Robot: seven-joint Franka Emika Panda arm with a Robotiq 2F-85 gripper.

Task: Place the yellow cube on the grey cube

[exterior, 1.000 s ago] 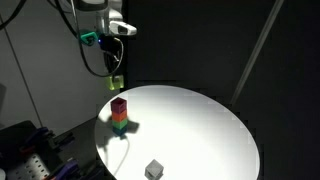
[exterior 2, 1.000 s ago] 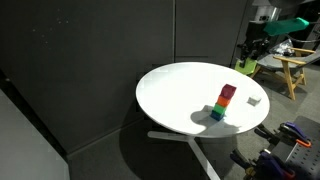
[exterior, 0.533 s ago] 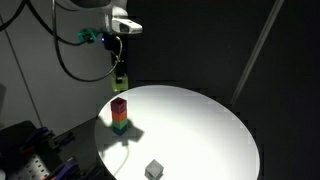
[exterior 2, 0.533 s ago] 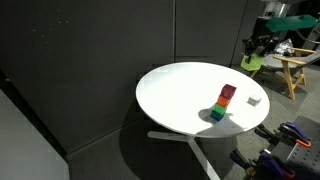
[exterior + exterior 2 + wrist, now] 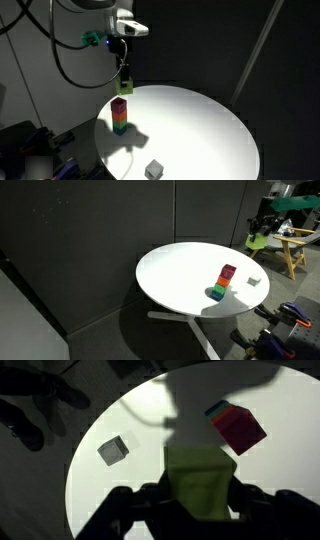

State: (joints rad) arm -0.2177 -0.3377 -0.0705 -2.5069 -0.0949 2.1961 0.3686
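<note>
My gripper [image 5: 124, 73] is shut on the yellow cube [image 5: 198, 480] and holds it high in the air above the white round table [image 5: 190, 125]. The cube also shows in both exterior views [image 5: 125, 83] [image 5: 259, 242]. The grey cube [image 5: 153, 169] lies alone on the table near its edge; it shows in an exterior view [image 5: 254, 280] and in the wrist view [image 5: 113, 450]. The gripper is well above and away from the grey cube.
A stack of coloured cubes [image 5: 120, 113] with a red one on top stands on the table, seen too in an exterior view [image 5: 224, 281] and the wrist view [image 5: 237, 426]. A wooden frame [image 5: 292, 250] stands beyond the table.
My gripper has shifted slightly sideways with the yellow cube, at about the same height as before. The cubes on the table have not moved.
</note>
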